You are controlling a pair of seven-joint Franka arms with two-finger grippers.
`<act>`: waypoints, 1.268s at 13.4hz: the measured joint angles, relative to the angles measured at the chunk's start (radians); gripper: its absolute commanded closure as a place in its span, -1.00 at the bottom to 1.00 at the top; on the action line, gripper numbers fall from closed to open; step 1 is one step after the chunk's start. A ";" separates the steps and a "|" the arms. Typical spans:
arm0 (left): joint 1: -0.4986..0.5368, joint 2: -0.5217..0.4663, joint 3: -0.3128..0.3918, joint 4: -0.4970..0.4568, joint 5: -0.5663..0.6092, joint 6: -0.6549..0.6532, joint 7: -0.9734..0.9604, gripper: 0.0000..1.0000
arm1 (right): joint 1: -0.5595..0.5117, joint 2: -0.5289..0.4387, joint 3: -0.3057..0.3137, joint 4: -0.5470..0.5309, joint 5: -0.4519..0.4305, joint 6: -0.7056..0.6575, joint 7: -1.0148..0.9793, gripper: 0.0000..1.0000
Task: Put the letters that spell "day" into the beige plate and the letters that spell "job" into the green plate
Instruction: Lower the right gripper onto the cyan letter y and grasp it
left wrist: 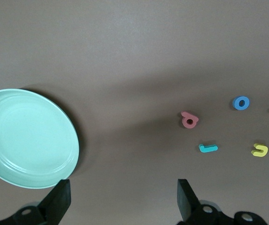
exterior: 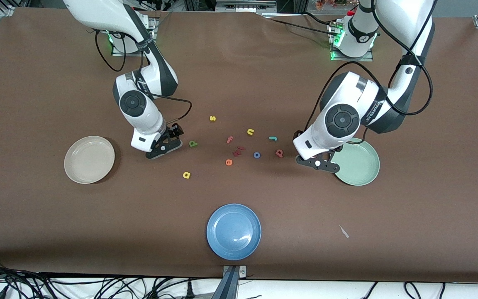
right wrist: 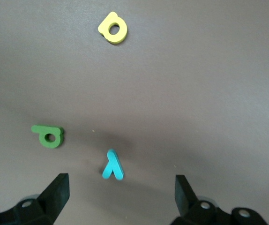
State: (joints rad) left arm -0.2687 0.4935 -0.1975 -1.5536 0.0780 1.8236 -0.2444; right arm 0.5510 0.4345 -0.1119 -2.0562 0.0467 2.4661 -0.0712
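- Right gripper, jaws wide and empty, low over the table beside the green d; teal y lies flat under it.
- Yellow a lies nearer the front camera than the d.
- Left gripper, wide open and empty, hangs at the green plate rim.
- Teal j, blue o and pink b lie flat, toward the d from that plate.
- Beige plate holds nothing.

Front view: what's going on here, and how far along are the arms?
Nothing is sorted yet. The beige plate and green plate hold no letters. The right gripper hovers open over the teal y, with the green d and yellow a lying nearby on the table. The left gripper hovers open beside the green plate, near the pink-red b, teal j and blue o. Neither gripper holds anything.
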 measured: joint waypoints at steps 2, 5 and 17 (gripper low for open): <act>0.000 0.000 0.000 -0.008 0.000 0.011 -0.002 -1.00 | 0.002 0.025 0.000 0.000 0.000 0.026 -0.027 -1.00; -0.004 0.001 0.000 -0.023 0.000 0.048 -0.022 -1.00 | 0.002 0.040 0.000 -0.003 0.000 0.059 -0.040 -0.98; -0.018 0.006 0.000 -0.026 0.000 0.063 -0.045 -1.00 | 0.002 0.059 0.019 -0.056 0.000 0.127 -0.044 -0.31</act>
State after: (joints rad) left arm -0.2864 0.4997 -0.1977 -1.5794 0.0780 1.8866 -0.2896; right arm 0.5531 0.4936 -0.0930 -2.1125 0.0468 2.5935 -0.1157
